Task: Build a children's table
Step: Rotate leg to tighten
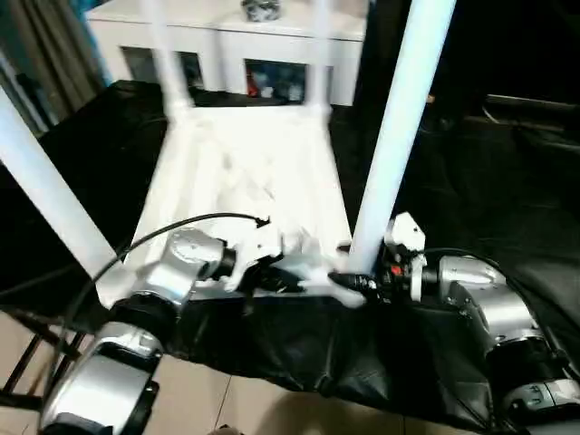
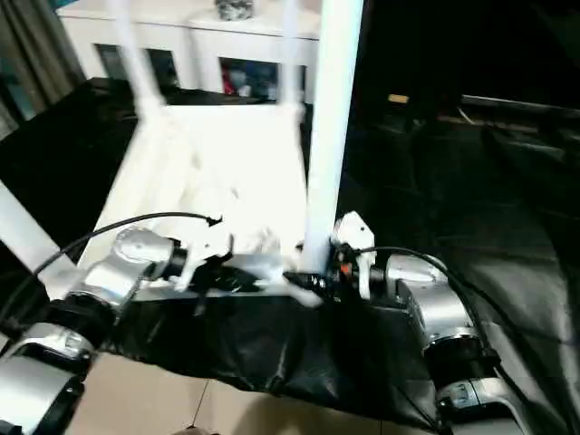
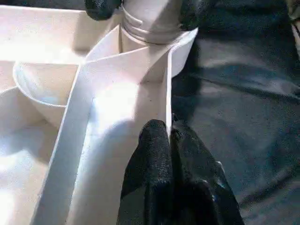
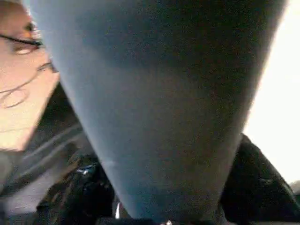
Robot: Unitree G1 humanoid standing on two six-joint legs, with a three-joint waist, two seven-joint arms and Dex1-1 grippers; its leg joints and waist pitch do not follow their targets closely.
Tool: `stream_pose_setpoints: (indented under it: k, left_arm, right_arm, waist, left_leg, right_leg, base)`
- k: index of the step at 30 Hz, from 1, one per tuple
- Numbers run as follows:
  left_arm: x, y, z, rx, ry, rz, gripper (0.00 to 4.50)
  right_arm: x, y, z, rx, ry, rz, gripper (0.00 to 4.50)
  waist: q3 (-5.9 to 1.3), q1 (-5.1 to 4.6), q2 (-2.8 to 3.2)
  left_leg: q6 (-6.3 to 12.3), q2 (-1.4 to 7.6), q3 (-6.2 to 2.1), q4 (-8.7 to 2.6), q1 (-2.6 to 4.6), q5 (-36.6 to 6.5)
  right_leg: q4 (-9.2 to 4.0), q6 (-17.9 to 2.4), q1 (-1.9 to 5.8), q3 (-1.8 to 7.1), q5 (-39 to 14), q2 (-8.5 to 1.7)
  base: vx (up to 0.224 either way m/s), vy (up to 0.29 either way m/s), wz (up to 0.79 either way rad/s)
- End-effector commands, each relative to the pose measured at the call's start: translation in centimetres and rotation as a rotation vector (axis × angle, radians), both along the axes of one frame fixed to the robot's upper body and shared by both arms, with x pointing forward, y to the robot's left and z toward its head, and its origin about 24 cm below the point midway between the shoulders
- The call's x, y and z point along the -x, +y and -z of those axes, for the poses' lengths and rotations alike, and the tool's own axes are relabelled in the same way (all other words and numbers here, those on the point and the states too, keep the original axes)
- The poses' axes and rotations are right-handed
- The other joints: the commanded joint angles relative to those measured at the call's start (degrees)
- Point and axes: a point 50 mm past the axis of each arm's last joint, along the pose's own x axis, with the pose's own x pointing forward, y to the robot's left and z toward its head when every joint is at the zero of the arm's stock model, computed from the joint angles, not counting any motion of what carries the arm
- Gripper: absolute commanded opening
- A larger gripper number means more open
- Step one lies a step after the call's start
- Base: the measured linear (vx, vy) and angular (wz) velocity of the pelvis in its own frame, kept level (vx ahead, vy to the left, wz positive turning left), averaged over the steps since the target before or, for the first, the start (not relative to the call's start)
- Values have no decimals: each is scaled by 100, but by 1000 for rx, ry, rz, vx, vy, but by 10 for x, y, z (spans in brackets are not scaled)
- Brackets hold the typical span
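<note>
Right wrist view, jaws: right gripper (image 1: 358, 283) clamped around the near-right leg (image 1: 399, 136) at its base.
Left jaws: left gripper (image 3: 168, 136) pinched on the tabletop (image 1: 245, 181) rim.
Leg axis: upright, seated in the corner socket (image 3: 154, 42).
Tabletop: upside down on black cloth (image 1: 507, 208).

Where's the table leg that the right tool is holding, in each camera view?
Left eye: leg, right of centre.
Right eye: leg, centre.
Left wrist: its base in the corner socket.
Right wrist, close-up between the fingers.
Shared landmark: that socket.
</note>
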Motion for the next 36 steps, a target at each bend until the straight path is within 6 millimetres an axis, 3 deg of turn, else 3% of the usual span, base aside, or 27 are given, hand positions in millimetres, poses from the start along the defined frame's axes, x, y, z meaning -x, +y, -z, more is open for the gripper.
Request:
stream_pose_setpoints:
  k: [1, 12, 18, 21, 22, 23, 28, 29, 30, 31, 32, 35, 36]
  left_arm:
    - [1, -9, -1, 30, -5, 24, 0]
    - [-1, -7, -4, 35, 4, 30, 0]
    - [-6, -13, -4, 35, -30, -55, 0]
    - [-8, -26, 0, 34, -41, -123, 0]
    - [-8, -34, 1, 47, -38, -153, 0]
    - [-8, -38, 2, 48, -38, -158, 0]
    - [-7, -62, 5, 57, -34, -213, 0]
    - [-7, -76, 7, 54, -46, -245, 0]
    - [-7, -81, 7, 59, -51, -260, 0]
    - [-7, -84, 6, 63, -56, -277, 0]
    - [-7, -87, 6, 59, -66, -278, 0]
    - [-7, -89, 7, 44, -93, -279, 0]
    - [-7, -89, 7, 45, -92, -286, 0]
  right_arm:
    - [8, 13, 11, 30, 68, -99, 240]
    - [10, 16, 12, 6, 103, -125, 215]
    - [5, 16, 16, -35, 52, 90, 213]
    - [1, 18, 26, -20, 20, 311, 209]
    - [-1, 21, 31, -41, 37, 439, 208]
    - [-1, 23, 32, -55, 50, 471, 208]
    - [-5, 36, 35, -126, 83, 640, 204]
    - [-9, 46, 38, -105, 80, 728, 204]
    - [-10, 52, 38, -106, 78, 741, 204]
    - [-11, 56, 38, -106, 75, 755, 204]
    - [-13, 60, 36, -107, 66, 766, 204]
    - [-16, 66, 30, -114, 21, 793, 204]
    - [-18, 66, 29, -122, 16, 814, 239]
  waist:
    - [-310, 17, -83]
    - [-323, 51, -89]
    - [-298, 48, -98]
    - [-244, -14, -93]
    - [-233, -47, -77]
    - [-238, -86, -94]
    - [-224, -158, -85]
    - [-222, -167, -42]
    - [-218, -184, -50]
    - [-219, -208, -30]
    - [-219, -233, -58]
    - [-223, -270, -48]
    - [-224, -270, -44]
  left_leg:
    - [405, 405, -139, -347, 57, -1271]
    - [425, 390, -137, -330, 42, -1115]
    - [324, 393, -145, -354, 51, -1279]
    - [93, 390, -180, -411, 89, -1693]
    - [-12, 381, -205, -421, 133, -1923]
    - [-53, 372, -228, -433, 125, -2025]
    - [-16, 343, -234, -427, 145, -2221]
    - [-42, 347, -242, -436, 151, -2245]
    - [-65, 347, -241, -435, 154, -2285]
    - [-96, 332, -247, -429, 165, -2397]
    - [-61, 314, -255, -427, 146, -2417]
    - [16, 310, -255, -423, 135, -2431]
    - [21, 314, -253, -425, 140, -2430]
  right_leg:
    - [-362, -1267, 244, 324, -1462, -451]
    - [-342, -1253, 261, 318, -1338, -453]
    - [-385, -1140, 245, 322, -1739, -466]
    - [-479, -921, 200, 329, -2474, -481]
    - [-526, -836, 182, 319, -2803, -489]
    - [-546, -767, 195, 312, -2953, -497]
    - [-617, -630, 145, 307, -3201, -481]
    - [-630, -598, 140, 306, -3215, -477]
    - [-636, -590, 125, 303, -3216, -467]
    - [-640, -583, 123, 291, -3249, -463]
    - [-654, -550, 145, 276, -3279, -463]
    - [-670, -516, 128, 282, -3310, -464]
    - [-671, -517, 123, 287, -3296, -461]
  base:
    - [0, 0, 0]
    - [0, 0, 0]
    - [0, 0, 0]
    - [0, 0, 0]
    - [0, 0, 0]
    - [0, 0, 0]
    - [0, 0, 0]
    - [0, 0, 0]
    - [0, 0, 0]
    - [0, 0, 0]
    - [0, 0, 0]
    - [0, 0, 0]
    - [0, 0, 0]
